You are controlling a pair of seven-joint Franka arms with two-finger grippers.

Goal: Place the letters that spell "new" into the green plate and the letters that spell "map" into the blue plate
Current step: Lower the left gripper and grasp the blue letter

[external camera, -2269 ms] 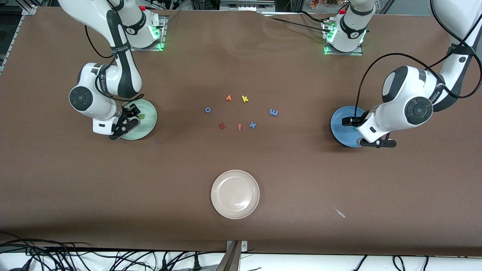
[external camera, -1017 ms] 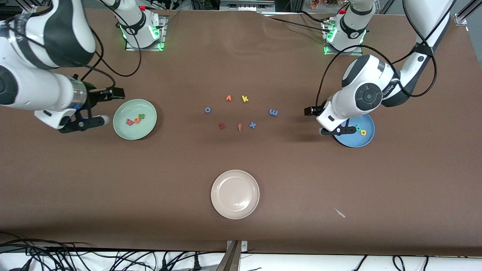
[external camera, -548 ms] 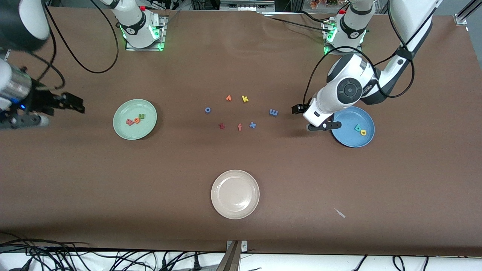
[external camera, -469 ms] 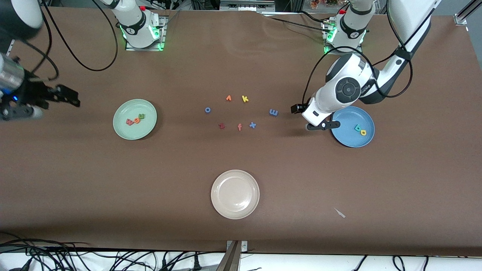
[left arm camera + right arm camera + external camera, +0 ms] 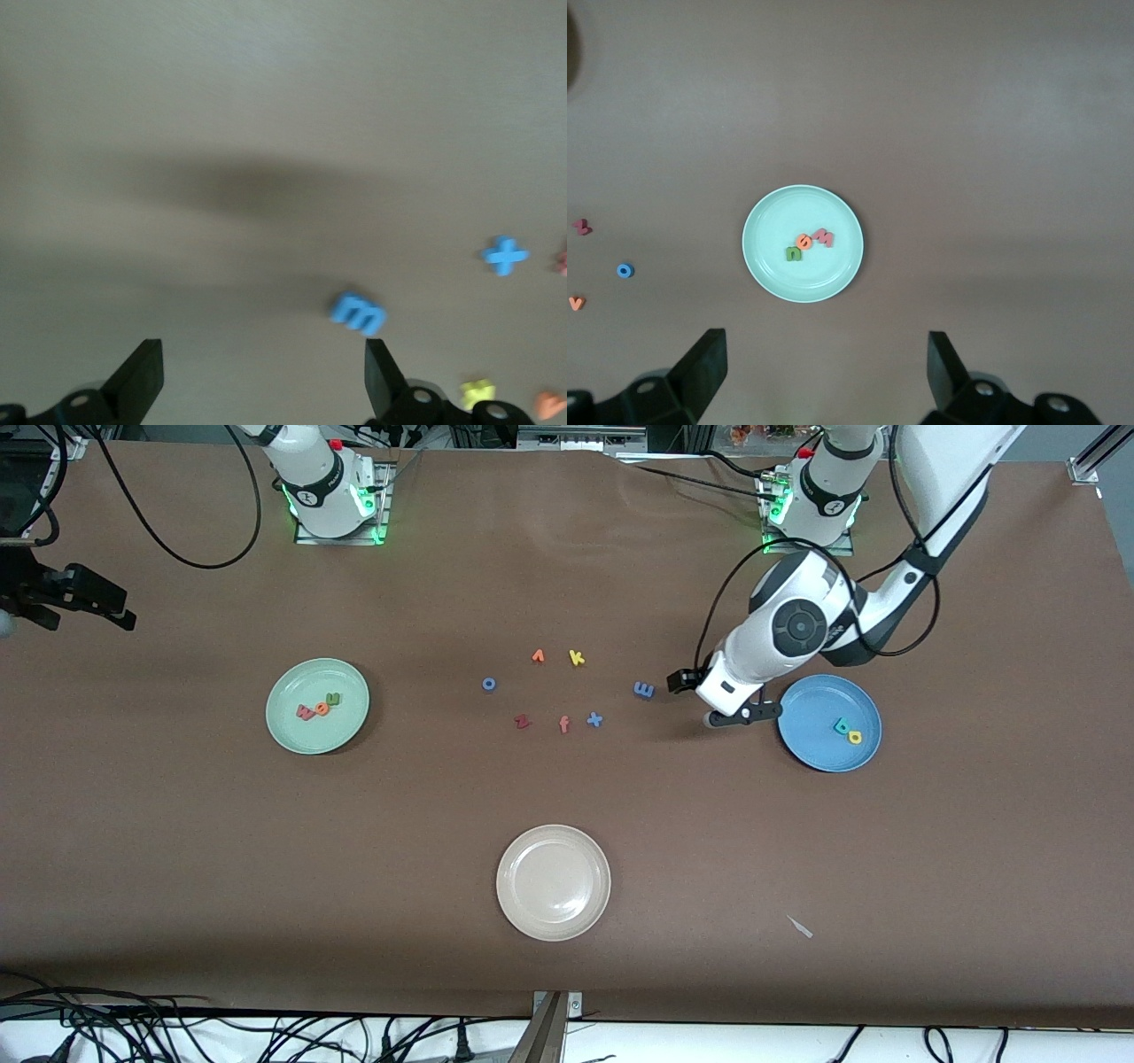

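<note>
The green plate (image 5: pixel 292 731) holds the green n (image 5: pixel 333 699), orange e (image 5: pixel 321 708) and salmon w (image 5: pixel 304 711); the right wrist view shows the green plate (image 5: pixel 766 274) from high up. The blue plate (image 5: pixel 811 748) holds the teal a (image 5: pixel 840 725) and yellow p (image 5: pixel 855 737). The periwinkle m (image 5: pixel 644 689) lies on the table between the loose letters and the blue plate. My left gripper (image 5: pixel 691 702) hangs open between the m and the blue plate, the m (image 5: pixel 359 312) just ahead of one finger. My right gripper (image 5: pixel 66 624) is open and empty, high over the table's edge at the right arm's end.
A cream plate (image 5: pixel 554 930) sits near the front camera. Loose letters lie mid-table: blue o (image 5: pixel 488 684), an orange letter (image 5: pixel 538 656), yellow k (image 5: pixel 577 658), red z (image 5: pixel 522 722), orange f (image 5: pixel 563 724), blue x (image 5: pixel 594 719). A white scrap (image 5: pixel 800 926) lies near the front edge.
My left gripper has moved off the blue plate toward the m. My right gripper has risen and drawn away from the green plate to the table's edge. Both stay open.
</note>
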